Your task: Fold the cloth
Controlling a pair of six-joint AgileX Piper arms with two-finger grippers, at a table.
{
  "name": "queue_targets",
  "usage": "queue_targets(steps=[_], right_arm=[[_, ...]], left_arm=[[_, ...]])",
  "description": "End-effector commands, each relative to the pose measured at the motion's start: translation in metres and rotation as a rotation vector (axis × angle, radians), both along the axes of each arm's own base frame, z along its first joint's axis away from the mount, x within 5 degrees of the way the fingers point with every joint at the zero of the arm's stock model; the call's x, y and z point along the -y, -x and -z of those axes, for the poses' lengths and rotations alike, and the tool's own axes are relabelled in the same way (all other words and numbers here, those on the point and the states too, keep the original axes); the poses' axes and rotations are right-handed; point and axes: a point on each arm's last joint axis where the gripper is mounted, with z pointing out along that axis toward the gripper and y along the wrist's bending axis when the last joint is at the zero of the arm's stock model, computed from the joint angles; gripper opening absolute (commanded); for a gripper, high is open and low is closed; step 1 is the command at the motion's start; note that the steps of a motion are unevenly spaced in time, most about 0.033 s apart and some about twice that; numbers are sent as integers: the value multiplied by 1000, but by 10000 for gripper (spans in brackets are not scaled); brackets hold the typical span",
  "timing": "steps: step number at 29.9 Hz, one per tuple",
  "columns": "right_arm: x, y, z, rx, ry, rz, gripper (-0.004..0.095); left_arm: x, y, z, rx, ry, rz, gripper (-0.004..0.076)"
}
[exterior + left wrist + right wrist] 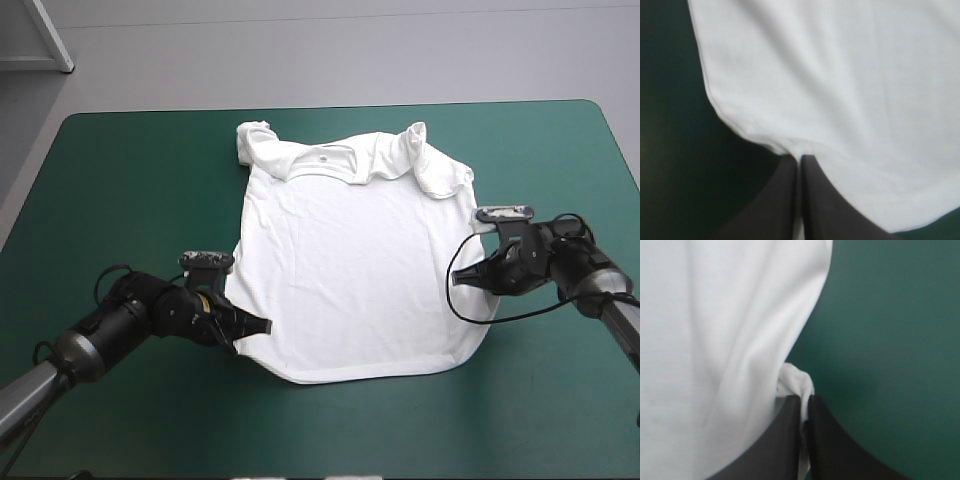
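White short-sleeved T-shirt lies spread flat at the middle of the teal-green table, collar toward the far edge. The left gripper has its black fingers nearly closed, pinching the shirt's near-left hem. The right gripper likewise pinches a bunched fold of the shirt's right edge.

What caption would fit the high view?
The left gripper and right gripper pinch opposite edges of the spread T-shirt on the teal-green table.

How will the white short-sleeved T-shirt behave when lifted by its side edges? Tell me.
Likely floppy: the white short-sleeved T-shirt bunches into a small wad at the right hand. Probably light: it lies thin and flat with soft creases. Lifted, it should sag between that hand and the left hand on its other edge.
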Motion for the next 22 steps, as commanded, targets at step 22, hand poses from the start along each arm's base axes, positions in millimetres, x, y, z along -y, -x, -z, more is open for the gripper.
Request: queue_targets(steps=[22], right_arm=[[31, 150, -392, 1427, -100, 15, -18]], left_arm=[[-77, 70, -397, 1381, 44, -129, -10]])
